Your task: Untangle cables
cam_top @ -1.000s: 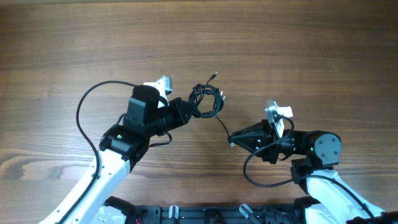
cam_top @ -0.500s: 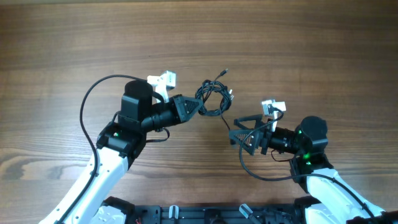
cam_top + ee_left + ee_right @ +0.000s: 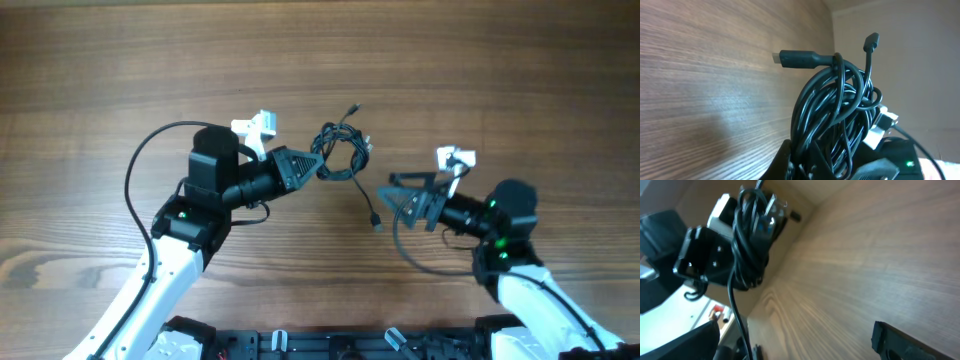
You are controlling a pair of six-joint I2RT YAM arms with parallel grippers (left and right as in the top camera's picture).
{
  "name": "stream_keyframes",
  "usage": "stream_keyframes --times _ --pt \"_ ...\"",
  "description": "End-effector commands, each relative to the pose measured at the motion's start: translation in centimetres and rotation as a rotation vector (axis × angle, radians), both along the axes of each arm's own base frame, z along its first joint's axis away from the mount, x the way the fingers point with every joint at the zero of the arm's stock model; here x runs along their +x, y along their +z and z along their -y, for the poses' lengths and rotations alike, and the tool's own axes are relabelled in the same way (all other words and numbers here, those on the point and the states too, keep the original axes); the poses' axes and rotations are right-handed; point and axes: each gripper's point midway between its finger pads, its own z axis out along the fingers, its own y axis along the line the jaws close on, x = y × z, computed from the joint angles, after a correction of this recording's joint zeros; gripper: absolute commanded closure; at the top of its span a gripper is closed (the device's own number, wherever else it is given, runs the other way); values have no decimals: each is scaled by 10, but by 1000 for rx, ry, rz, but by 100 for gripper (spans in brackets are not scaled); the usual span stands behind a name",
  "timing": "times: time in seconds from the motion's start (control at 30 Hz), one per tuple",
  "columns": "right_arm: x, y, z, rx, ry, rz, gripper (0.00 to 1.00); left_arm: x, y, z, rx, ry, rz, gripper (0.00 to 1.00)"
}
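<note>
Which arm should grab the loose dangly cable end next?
Probably the right. The right tool is open and empty, close beside the loose strand trailing from the cable bundle. The left tool is shut on that bundle, so it is busy.

Bunched cables (image 3: 751, 235) dangle, seemingly gripped by the left hand (image 3: 732, 267).
</note>
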Motion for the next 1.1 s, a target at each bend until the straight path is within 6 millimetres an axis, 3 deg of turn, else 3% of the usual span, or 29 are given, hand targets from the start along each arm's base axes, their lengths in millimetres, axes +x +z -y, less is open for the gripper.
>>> stream_keyframes --times 0.0,0.07,0.17,0.27,0.33,0.47,0.6,0.8,1.0,1.07 --pt "18 29 15 -39 28 92 1 8 11 -8 -19 15 26 96" --pt "24 37 14 -65 48 96 3 8 16 -11 -23 -19 70 96" --pt "2 28 -14 -83 175 84 5 13 27 -15 -54 -22 105 96" --pt "-19 17 -36 -104 269 60 18 15 32 -14 -63 -23 133 96" --pt "-21 16 -37 -99 273 42 28 15 33 -14 -64 -22 136 96" --pt "-30 15 -46 -88 312 12 29 21 33 -17 -70 23 118 96" --pt "-26 13 -51 -113 288 23 53 22 31 -19 -66 40 105 96" --pt "-22 12 -50 -124 264 31 64 22 30 -19 -47 29 126 96" --pt "-23 13 -51 -105 263 -13 96 29 27 -25 -20 79 135 96" --pt "-27 27 -54 -46 300 -22 95 36 25 -32 5 130 142 96"
